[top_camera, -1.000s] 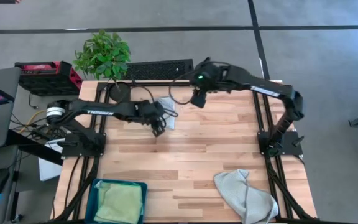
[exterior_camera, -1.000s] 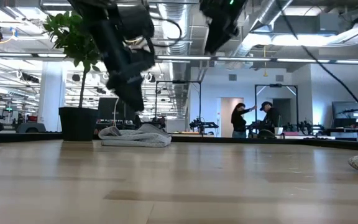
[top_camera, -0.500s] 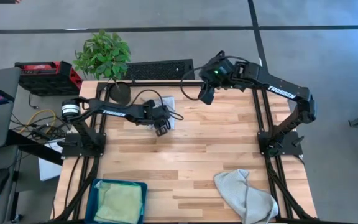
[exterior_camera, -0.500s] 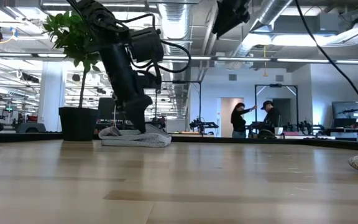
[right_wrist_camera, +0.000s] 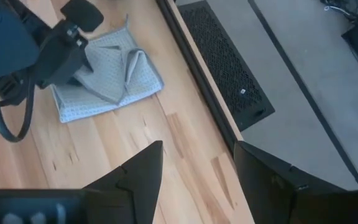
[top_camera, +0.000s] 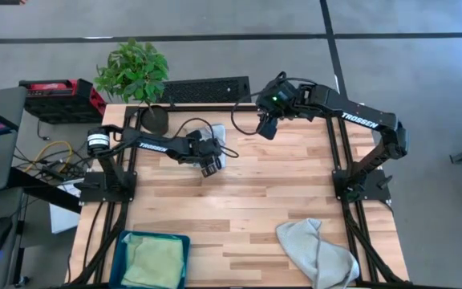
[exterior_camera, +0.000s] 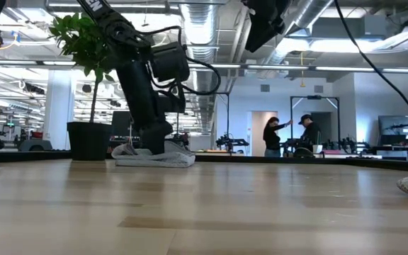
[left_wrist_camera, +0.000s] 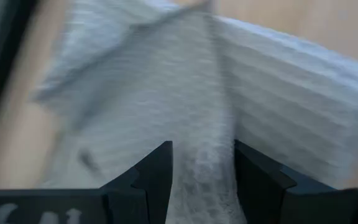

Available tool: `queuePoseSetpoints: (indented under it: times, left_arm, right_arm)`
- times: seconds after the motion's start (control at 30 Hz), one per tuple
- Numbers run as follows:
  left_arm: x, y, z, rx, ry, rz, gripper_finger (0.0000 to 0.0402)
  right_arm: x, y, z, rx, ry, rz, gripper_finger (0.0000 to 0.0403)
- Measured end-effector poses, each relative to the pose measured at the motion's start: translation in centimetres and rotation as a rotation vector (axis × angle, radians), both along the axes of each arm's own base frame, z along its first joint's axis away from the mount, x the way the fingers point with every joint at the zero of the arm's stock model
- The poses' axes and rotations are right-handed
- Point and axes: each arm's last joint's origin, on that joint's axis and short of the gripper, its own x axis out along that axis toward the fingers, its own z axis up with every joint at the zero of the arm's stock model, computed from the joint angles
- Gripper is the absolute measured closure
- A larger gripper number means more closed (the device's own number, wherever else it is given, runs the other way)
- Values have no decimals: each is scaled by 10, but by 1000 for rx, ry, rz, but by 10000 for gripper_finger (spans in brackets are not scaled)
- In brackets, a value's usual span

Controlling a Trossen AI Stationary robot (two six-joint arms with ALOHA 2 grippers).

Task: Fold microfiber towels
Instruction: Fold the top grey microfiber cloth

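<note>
A folded pale grey towel (top_camera: 217, 144) lies flat on the table near its far edge, left of the middle; it also shows in the right wrist view (right_wrist_camera: 114, 78) and the low view (exterior_camera: 158, 157). My left gripper (top_camera: 209, 166) is down on it, fingers apart. My right gripper (top_camera: 266, 128) hangs open and empty in the air to the towel's right. A second pale grey towel (top_camera: 318, 250) lies crumpled at the near right corner. A light green towel (top_camera: 155, 261) lies in the teal bin (top_camera: 127, 241). No light blue towel is in view. My left gripper comes at the folded towel from above, pointing down, at its near edge. Its two fingers (left_wrist_camera: 157, 177) stand on either side of a raised ridge of cloth (left_wrist_camera: 201, 158) that fills the gap. I cannot tell whether they pinch it. The towel lies on the table.
A potted plant (top_camera: 135, 72) stands at the far left corner. A black grille (top_camera: 203, 88) lies beyond the far edge. The teal bin sits at the near left corner. Bare wood (top_camera: 239, 201) spans the table's middle. People stand far off in the room (exterior_camera: 289, 134).
My left gripper has come down from above the table onto the folded towel's near edge and tipped more upright. My right gripper has risen and drawn a little toward the table's right edge. The towels have stayed in place.
</note>
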Motion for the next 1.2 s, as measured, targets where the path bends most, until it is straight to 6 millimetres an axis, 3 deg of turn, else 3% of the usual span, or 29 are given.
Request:
queuePoseSetpoints:
  times: [0.6, 0.93, 1.2]
  left_arm:
    - [-16, 14, 9, 236, 50, 265, 254]
    - [-40, 19, 5, 180, 112, 525, 254]
    - [-50, 12, 10, 87, 150, 566, 254]
  right_arm:
    - [0, 0, -4, 5, 16, 0, 182]
    - [0, 0, -4, 5, 16, 0, 182]
    - [0, 0, -4, 5, 16, 0, 182]
